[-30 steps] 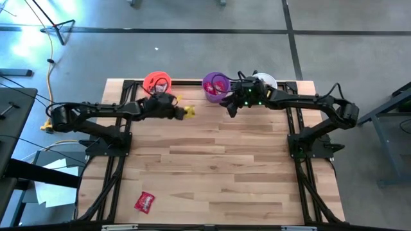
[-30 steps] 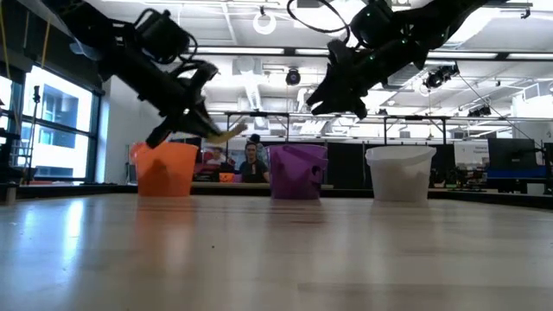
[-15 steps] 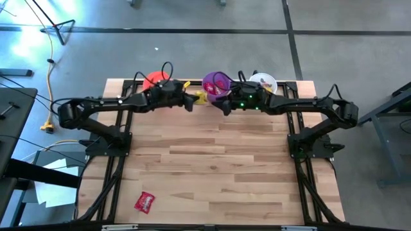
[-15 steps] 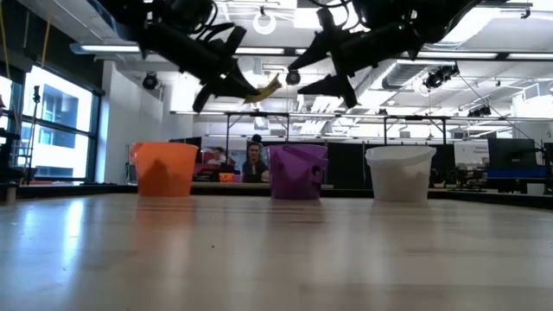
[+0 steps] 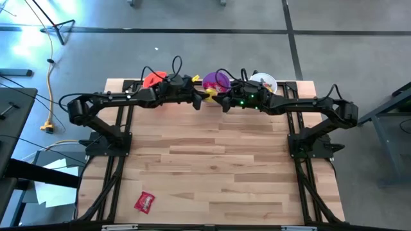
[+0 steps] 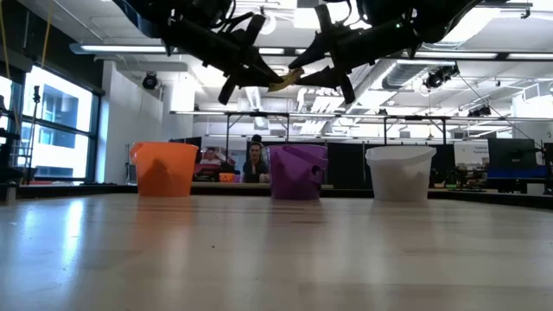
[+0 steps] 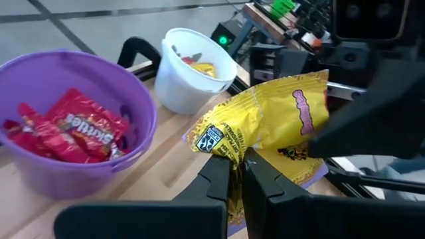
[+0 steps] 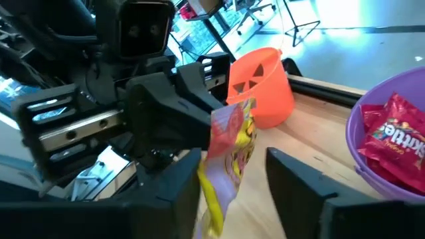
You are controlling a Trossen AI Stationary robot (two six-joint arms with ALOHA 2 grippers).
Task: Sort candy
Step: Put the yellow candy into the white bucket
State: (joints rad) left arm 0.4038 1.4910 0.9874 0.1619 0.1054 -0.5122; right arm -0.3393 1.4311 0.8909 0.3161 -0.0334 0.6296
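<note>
Light wood plank table [image 5: 212, 160], grey floor; lab w/ ceiling lights behind. My left gripper [image 5: 201, 98] clenched on yellow packet [image 7: 265, 126], held high at 12 o'clock, between my right gripper [image 8: 229, 176]'s spread fingers. Purple cup [image 7: 143, 113] holds red "Skittles" packs [image 7: 83, 126]. Red packet [image 5: 145, 202] at 7 o'clock.

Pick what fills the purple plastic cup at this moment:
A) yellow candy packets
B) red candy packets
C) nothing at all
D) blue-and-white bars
B: the left wrist view looks into the purple plastic cup and shows a pile of red candy packets inside, while the yellow candy packet is pinched in the shut left gripper above the table.
</note>
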